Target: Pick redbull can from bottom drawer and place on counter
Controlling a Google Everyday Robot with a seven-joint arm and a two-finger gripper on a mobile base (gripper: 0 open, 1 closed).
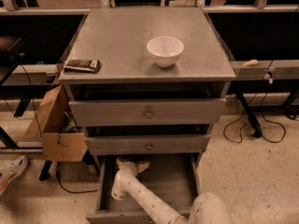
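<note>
Early yet: gripper [132, 164] at the back of the open drawer [174, 183], jaws wide and empty, can out of sight, perhaps hidden deeper in the drawer; grasping, lifting and placing on the desk [117, 34] above it all left.

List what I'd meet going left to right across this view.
White shoe on floor, dark flat snack packet on grey counter, robot's jaws inside open bottom drawer, white round bowl, black bench leg.

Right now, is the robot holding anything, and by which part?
No, nothing. The gripper is at the back of the bottom drawer, and no can shows there.
</note>
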